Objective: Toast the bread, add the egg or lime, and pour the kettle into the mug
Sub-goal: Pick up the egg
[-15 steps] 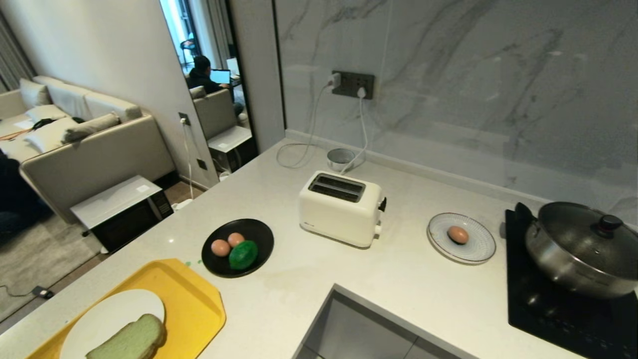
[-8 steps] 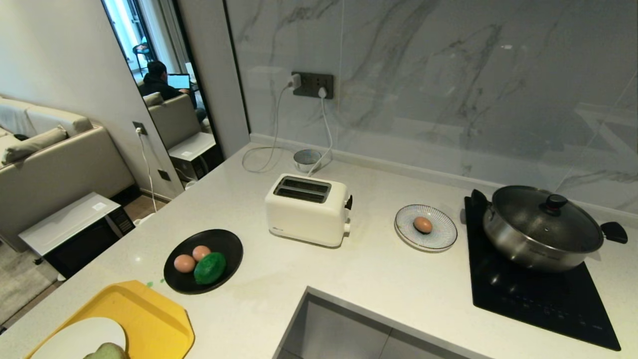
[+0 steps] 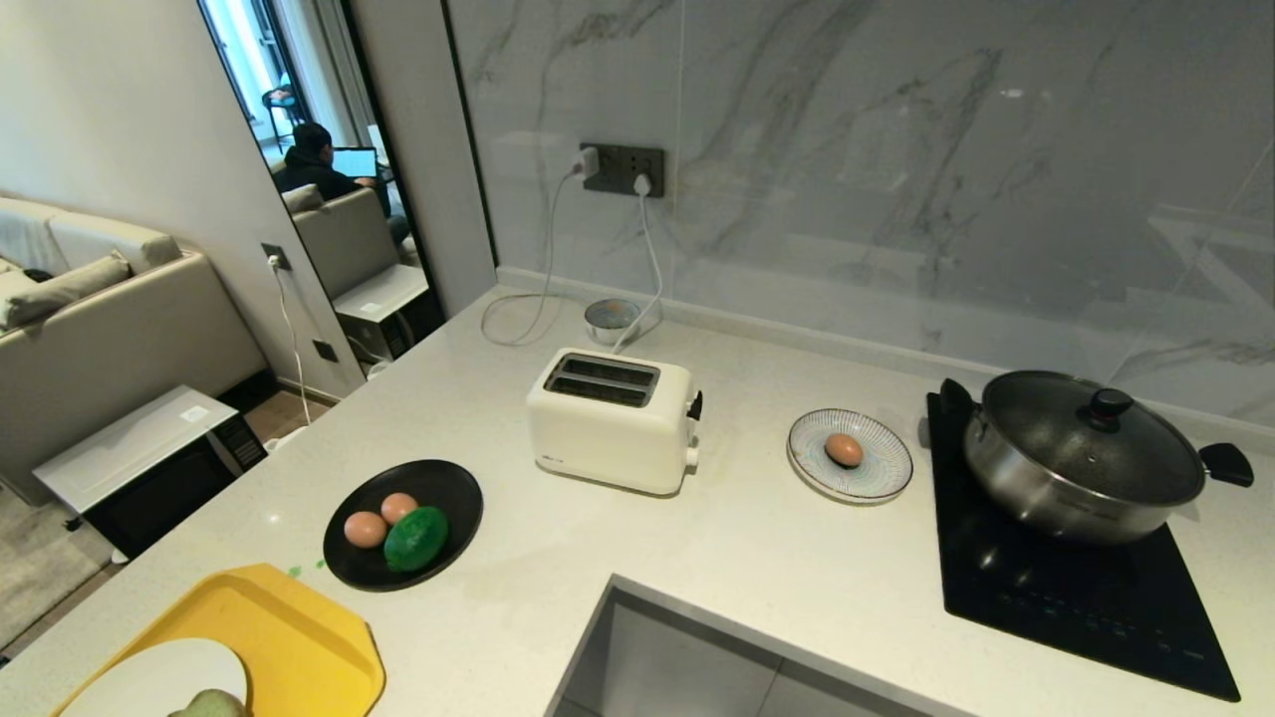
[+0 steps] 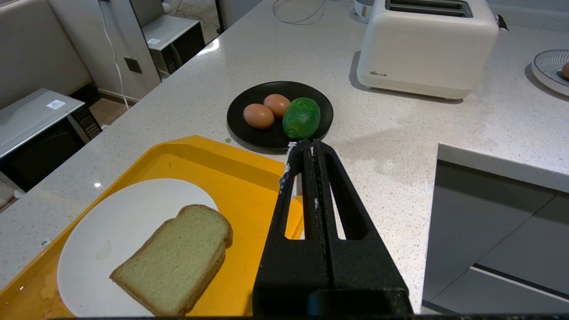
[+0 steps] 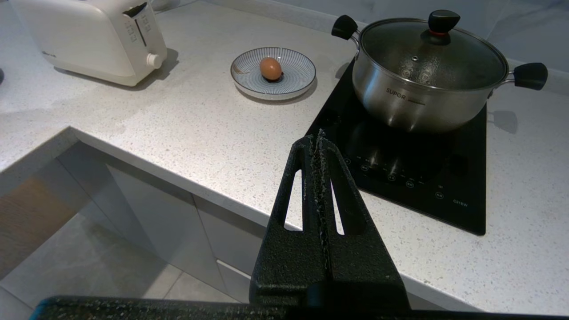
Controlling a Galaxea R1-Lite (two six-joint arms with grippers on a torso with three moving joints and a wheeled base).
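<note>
The pale green bread (image 4: 175,258) lies on a white plate (image 4: 111,231) in a yellow tray (image 4: 240,178) at the counter's near left corner; in the head view only its tip (image 3: 211,704) shows. Two eggs (image 3: 366,529) (image 3: 399,507) and the lime (image 3: 416,539) share a black plate (image 3: 453,483). A third egg (image 3: 844,449) rests on a striped plate (image 3: 882,463). The white toaster (image 3: 610,418) stands between the plates. My left gripper (image 4: 306,144) hovers shut and empty beside the tray, short of the lime (image 4: 301,118). My right gripper (image 5: 318,137) hangs shut and empty over the counter edge. Kettle and mug are out of view.
A lidded steel pot (image 3: 1081,453) sits on a black induction hob (image 3: 1056,588) at the right. A small metal cup (image 3: 611,319) and cables lie behind the toaster. The counter has a cut-out (image 3: 677,657) at the front. A person sits far off at the left.
The whole head view swung right and then settled: tray and bread slid towards the lower left corner, the pot came fully into view. Nothing on the counter moved.
</note>
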